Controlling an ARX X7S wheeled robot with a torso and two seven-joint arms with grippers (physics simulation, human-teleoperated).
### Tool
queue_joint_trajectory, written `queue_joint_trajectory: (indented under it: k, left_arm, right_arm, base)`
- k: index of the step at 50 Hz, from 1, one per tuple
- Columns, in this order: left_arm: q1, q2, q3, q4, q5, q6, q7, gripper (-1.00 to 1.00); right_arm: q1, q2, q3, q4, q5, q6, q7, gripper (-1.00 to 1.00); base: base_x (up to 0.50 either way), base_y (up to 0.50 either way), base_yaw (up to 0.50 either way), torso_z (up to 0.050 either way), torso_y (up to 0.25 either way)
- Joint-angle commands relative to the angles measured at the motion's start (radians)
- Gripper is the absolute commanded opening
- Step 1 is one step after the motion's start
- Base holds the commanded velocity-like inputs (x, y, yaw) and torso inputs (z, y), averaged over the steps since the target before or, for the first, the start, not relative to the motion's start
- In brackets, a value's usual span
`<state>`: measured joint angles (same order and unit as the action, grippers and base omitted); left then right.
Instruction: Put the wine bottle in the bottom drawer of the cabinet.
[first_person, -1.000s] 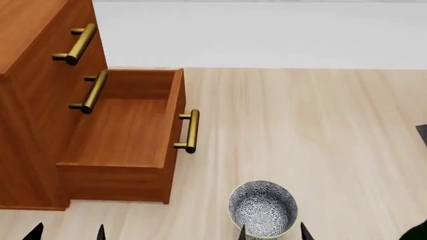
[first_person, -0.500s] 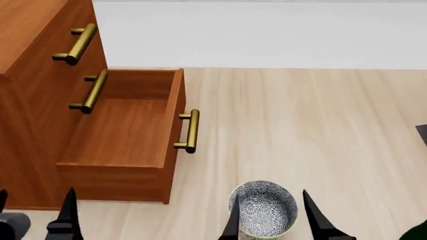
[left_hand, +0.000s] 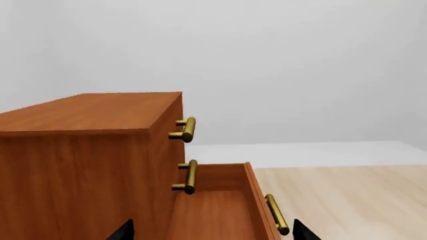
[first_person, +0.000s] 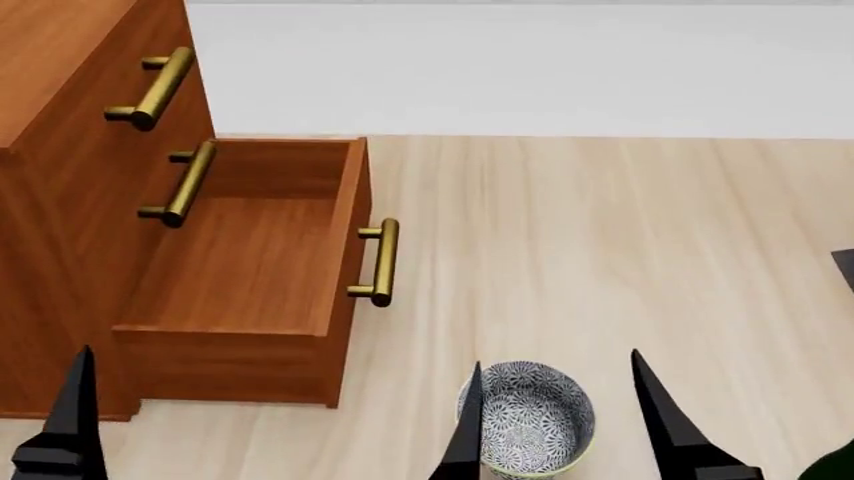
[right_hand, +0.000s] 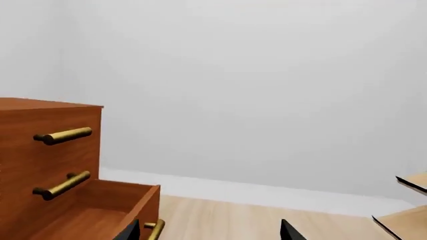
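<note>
The reddish-brown wooden three-drawer cabinet (first_person: 60, 220) is seen with its shallow bottom drawer (first_person: 247, 265) pulled out. A dark green wine bottle (first_person: 838, 465) is glimpsed at the floor's near right corner. Both grippers' jaws are spread wide and empty.

A pale light-wood floor (first_person: 627, 250) with long grain lines carries everything here, running back to a white strip at the far side. On its left stands the reddish-brown cabinet (first_person: 54, 250), its base resting directly on the boards. The bottom drawer (first_person: 254, 260) is pulled out over the floor, its brass handle (first_person: 380, 262) facing right. Near the front, just right of the drawer's corner and apart from it, a blue-white patterned bowl (first_person: 530, 418) sits upright on the wood. At the near right corner a sliver of the dark green wine bottle (first_person: 838, 465) shows, mostly cut off.
</note>
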<state>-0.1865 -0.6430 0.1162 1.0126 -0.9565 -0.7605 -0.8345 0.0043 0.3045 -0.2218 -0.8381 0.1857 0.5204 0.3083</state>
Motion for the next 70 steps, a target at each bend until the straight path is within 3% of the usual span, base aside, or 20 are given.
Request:
queue_joint_trajectory:
  k: [1, 10, 14, 24, 70]
  left_arm:
    - [-0.058, -0.192, 0.16, 0.033, -0.117, 0.156, -0.202, 1.0]
    - [-0.075, -0.243, 0.221, 0.032, -0.111, 0.251, -0.234, 1.0]
    - [-0.134, -0.3, 0.337, 0.03, -0.074, 0.314, -0.292, 1.0]
    - [-0.121, -0.311, 0.354, 0.017, -0.068, 0.363, -0.274, 1.0]
    - [-0.106, -0.335, 0.384, -0.002, -0.031, 0.426, -0.287, 1.0]
  right_arm:
    - [-0.005, 0.016, 0.009, -0.077, 0.009, 0.044, 0.016, 1.0]
    - [0.017, 0.016, -0.003, -0.111, 0.009, 0.085, 0.03, 1.0]
    - [0.019, 0.026, -0.017, -0.105, -0.023, 0.073, 0.043, 1.0]
    - [0.012, 0.026, -0.012, -0.072, 0.009, 0.032, 0.022, 1.0]
    - [0.001, 0.042, -0.031, -0.046, 0.024, -0.011, 0.032, 1.0]
  base:
    - [0.0, 0.0, 0.0, 0.0, 0.0]
    - [0.0, 0.0, 0.0, 0.0, 0.0]
    - [0.0, 0.0, 0.0, 0.0, 0.0]
    - [0.06, 0.0, 0.0, 0.0, 0.0]
    - [0.41, 0.04, 0.0, 0.0, 0.0]
